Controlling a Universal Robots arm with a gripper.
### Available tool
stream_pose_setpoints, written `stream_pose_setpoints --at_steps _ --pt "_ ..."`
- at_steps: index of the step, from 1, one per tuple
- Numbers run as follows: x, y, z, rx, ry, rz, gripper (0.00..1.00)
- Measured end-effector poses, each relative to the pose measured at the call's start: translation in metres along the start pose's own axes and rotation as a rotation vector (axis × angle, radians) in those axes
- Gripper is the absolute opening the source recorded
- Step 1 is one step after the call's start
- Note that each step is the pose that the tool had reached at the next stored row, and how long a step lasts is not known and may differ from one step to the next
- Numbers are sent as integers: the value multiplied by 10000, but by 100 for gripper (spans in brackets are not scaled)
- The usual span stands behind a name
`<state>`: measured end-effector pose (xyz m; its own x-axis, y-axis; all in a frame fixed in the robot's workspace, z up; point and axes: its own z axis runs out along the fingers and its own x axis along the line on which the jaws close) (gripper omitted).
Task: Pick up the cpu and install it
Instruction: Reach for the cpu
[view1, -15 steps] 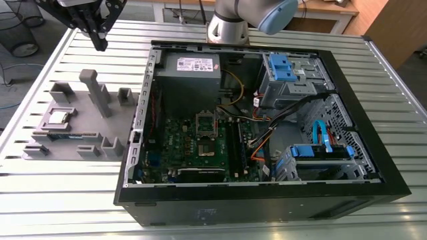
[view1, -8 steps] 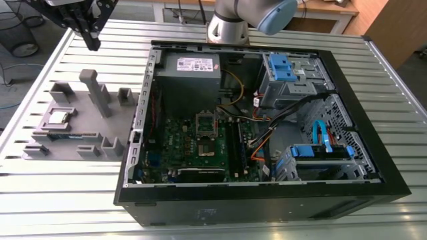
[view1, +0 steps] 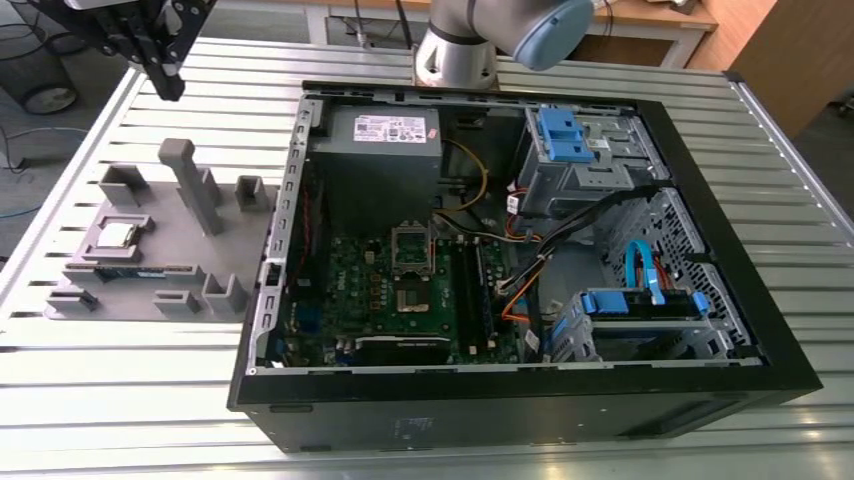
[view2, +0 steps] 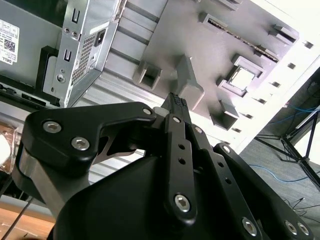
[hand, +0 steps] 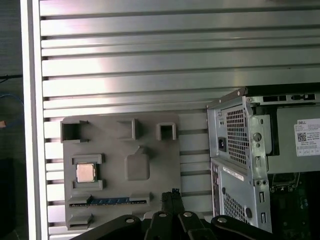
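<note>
Gripper (view1: 170, 90) hovering above grey fixture tray (view1: 160, 215), fingers (view2: 176, 106) pressing together, holding nothing; cpu (hand: 85, 173) sitting in tray pocket near bench (view1: 120, 400) edge.

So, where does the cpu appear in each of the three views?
Exterior view: the cpu lies in a pocket of the grey fixture, on the exterior view's left.
First wrist view: the cpu in that pocket, near the tall post.
Second wrist view: the cpu in that pocket.
Shared landmark: the tall post.

Cpu (view1: 118, 234) in grey tray (view1: 163, 248) beside open computer case (view1: 534, 390), end effector (view1: 170, 90) well apart.
</note>
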<state>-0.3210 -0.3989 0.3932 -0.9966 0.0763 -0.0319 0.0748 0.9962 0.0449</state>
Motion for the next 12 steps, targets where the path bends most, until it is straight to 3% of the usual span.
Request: stream_pose_setpoints --at_steps 12 --pt "195 -15 -7 -1 -12 -1 11"
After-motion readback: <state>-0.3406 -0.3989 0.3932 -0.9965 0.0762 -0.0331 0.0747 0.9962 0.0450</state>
